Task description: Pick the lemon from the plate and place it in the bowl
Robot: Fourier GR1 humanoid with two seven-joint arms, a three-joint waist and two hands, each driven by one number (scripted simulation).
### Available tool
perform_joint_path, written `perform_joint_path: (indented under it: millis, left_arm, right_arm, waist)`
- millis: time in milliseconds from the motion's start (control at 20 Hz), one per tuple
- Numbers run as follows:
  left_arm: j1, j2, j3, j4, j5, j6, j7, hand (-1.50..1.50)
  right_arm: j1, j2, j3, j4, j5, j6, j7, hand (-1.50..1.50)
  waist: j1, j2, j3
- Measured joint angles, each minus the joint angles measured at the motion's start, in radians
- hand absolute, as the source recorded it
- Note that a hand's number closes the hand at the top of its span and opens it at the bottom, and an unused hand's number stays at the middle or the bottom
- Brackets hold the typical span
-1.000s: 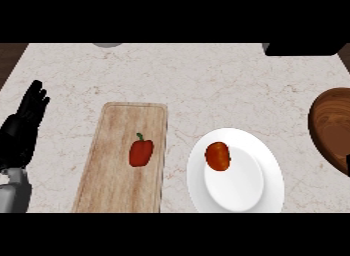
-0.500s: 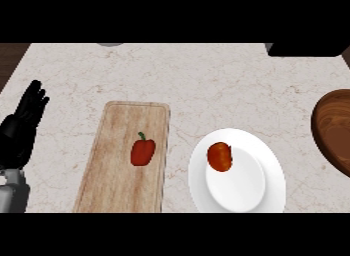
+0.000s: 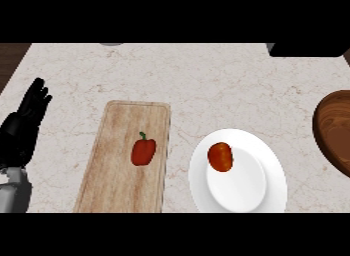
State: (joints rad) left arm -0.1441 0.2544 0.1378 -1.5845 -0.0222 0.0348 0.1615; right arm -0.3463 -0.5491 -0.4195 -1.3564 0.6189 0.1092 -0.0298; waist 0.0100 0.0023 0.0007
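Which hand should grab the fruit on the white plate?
Probably the right: the plate with the fruit and the wooden bowl lie right of centre, though that hand is out of view. The left hand rests at the far left.

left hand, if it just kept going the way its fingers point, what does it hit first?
Nothing that shows. The left hand rests open at the counter's left edge, fingers pointing up-view and slightly right, well left of the cutting board. Only bare counter lies ahead; height is unclear.
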Motion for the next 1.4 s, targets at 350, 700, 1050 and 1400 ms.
perform_joint_path:
  millis: [350, 700, 1050, 1400]
  left_arm:
    - [-0.023, -0.008, -0.001, 0.026, -0.006, 0.002, -0.011, 0.00]
    - [-0.024, -0.012, 0.001, 0.035, -0.009, -0.001, -0.020, 0.00]
    - [-0.012, -0.015, 0.009, 0.030, -0.013, 0.011, -0.017, 0.00]
    - [-0.017, -0.019, 0.008, 0.032, -0.018, 0.012, -0.021, 0.00]
  right_arm:
    - [-0.041, -0.082, 0.014, 0.344, 0.079, 0.031, -0.026, -1.50]
    - [-0.152, -0.115, -0.042, 0.619, -0.005, 0.076, -0.229, -1.50]
    - [-0.210, -0.127, -0.293, 0.706, -0.292, 0.184, -0.299, -1.50]
    - [-0.144, -0.315, -0.437, 0.889, -0.432, 0.381, -0.348, -1.50]
  waist:
    - [0.012, 0.007, 0.001]
    - [0.010, 0.005, 0.002]
    - [-0.010, -0.001, 0.002]
    - [-0.006, 0.003, 0.002]
